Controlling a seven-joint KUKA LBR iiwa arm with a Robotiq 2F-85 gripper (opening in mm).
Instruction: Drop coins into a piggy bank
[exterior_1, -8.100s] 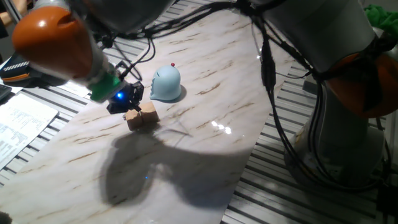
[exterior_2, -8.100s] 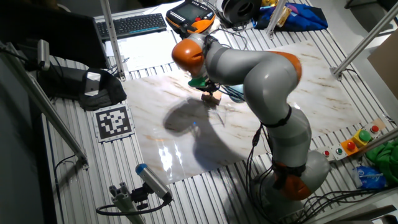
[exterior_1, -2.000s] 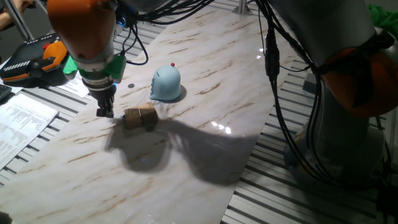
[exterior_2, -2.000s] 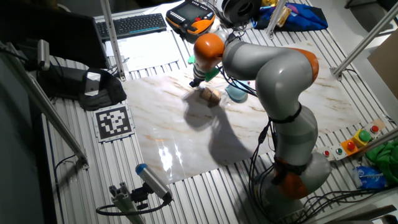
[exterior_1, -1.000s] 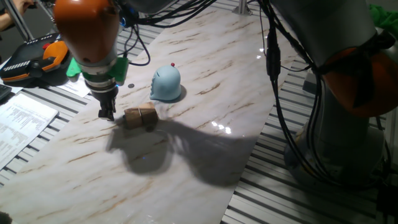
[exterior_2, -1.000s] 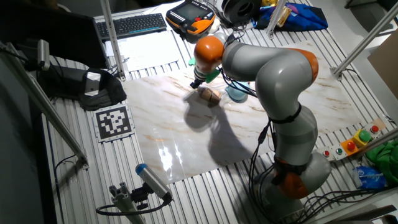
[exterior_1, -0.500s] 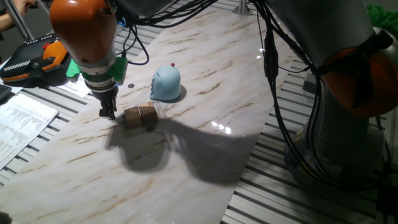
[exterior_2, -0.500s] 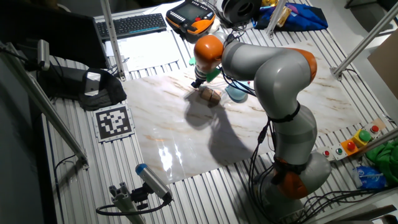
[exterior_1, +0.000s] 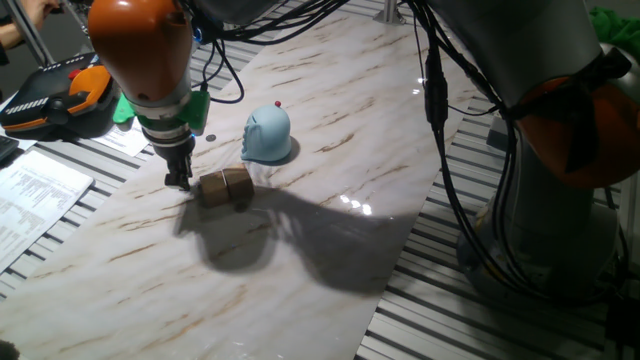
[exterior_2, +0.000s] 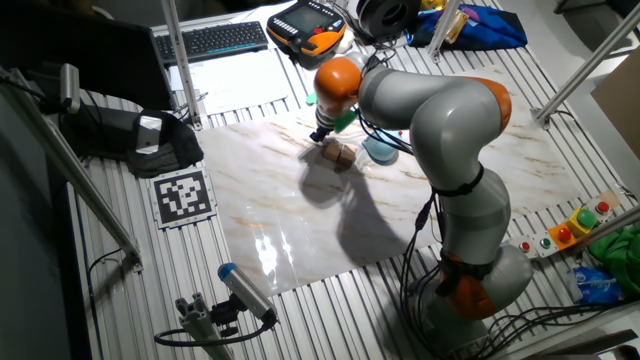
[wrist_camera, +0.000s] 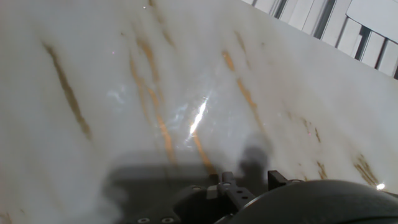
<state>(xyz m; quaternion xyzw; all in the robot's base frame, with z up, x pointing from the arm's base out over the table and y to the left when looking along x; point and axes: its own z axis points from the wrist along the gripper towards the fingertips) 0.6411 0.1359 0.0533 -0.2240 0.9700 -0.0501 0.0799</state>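
The light blue piggy bank (exterior_1: 267, 135) with its red knob stands on the marble table; it also shows in the other fixed view (exterior_2: 380, 150). My gripper (exterior_1: 180, 181) points straight down, its tips at the table just left of the two tan wooden cubes (exterior_1: 225, 187). Its fingers are partly open, and I see nothing between them. In the other fixed view the gripper (exterior_2: 318, 138) is beside the cubes (exterior_2: 340, 154). A tiny dark disc, seemingly a coin (exterior_1: 211, 139), lies left of the piggy bank. The hand view shows mostly bare marble (wrist_camera: 186, 93).
An orange and black hand-held pendant (exterior_1: 55, 95) and papers (exterior_1: 35, 195) lie off the table's left edge. The arm's base and cables (exterior_1: 560, 170) stand at the right. A keyboard (exterior_2: 215, 40) sits beyond the table in the other fixed view.
The gripper has shifted a little to the left, away from the wooden cubes, now upright. The cubes and the piggy bank have not moved.
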